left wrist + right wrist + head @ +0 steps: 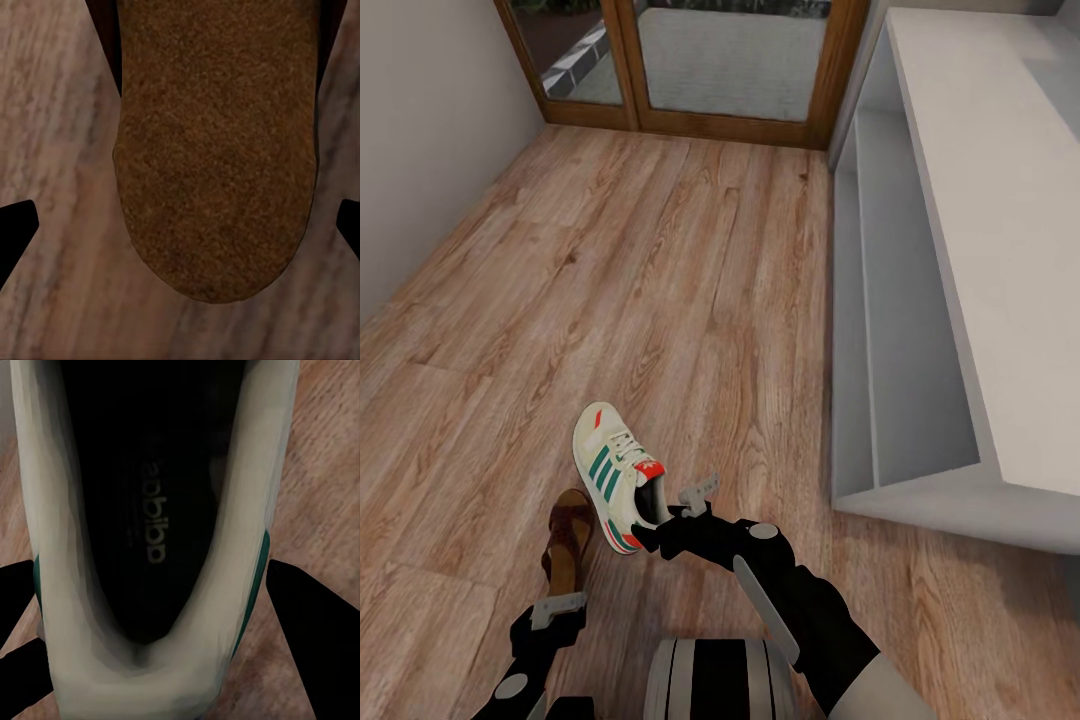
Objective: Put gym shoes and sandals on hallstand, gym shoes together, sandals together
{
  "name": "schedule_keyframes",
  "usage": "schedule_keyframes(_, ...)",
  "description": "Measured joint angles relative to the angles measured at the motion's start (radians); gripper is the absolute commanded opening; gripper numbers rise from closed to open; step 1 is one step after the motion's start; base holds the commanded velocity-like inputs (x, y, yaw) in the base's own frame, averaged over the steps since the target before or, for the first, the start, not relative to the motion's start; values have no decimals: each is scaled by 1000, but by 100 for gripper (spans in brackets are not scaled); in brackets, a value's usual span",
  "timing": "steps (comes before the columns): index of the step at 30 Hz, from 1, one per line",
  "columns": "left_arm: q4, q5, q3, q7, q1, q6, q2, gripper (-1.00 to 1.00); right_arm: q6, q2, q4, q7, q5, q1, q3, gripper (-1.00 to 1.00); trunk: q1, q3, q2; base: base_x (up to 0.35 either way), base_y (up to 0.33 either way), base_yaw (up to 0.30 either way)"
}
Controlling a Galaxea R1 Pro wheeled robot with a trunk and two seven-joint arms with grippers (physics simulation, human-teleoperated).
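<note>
Right jaws closed on the gym shoe point(615, 475) heel, left jaws open around the sandal point(567, 540) heel, only the shoe held, corridor floor point(660, 280) below, hallstand point(970, 250) to the right. Left wrist: black fingertips point(16, 229) spread either side of the brown insole point(217, 150); contact unclear. Right wrist: fingers point(311, 630) flank the sneaker heel point(142, 547).

Wood-plank floor point(690, 300), off-white wall point(430, 130), wood-framed glass doors point(690, 60), pale grey bench unit point(1000, 250)
</note>
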State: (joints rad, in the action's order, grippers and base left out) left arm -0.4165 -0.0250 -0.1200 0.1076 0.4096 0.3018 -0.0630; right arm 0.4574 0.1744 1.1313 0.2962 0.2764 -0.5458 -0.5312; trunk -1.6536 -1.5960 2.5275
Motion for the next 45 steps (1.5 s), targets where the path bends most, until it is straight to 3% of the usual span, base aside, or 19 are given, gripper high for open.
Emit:
schedule_keyframes(10,1,-1,0,1,1,0,1,100,0,0,0,0,0,0,0,-100,0,0,0,39,0,0)
schedule_keyframes(11,1,-1,0,1,1,1,1,-100,0,0,0,0,0,1,0,-100,0,0,0,6,0,0)
schedule_keyframes(40,0,7,1,-8,0,4,1,-100,0,0,0,0,0,0,0,-100,0,0,0,0,0,0)
schedule_keyframes(45,0,7,1,-8,0,4,1,-100,0,0,0,0,1,0,-1,-100,2,19,-1,0,0,0)
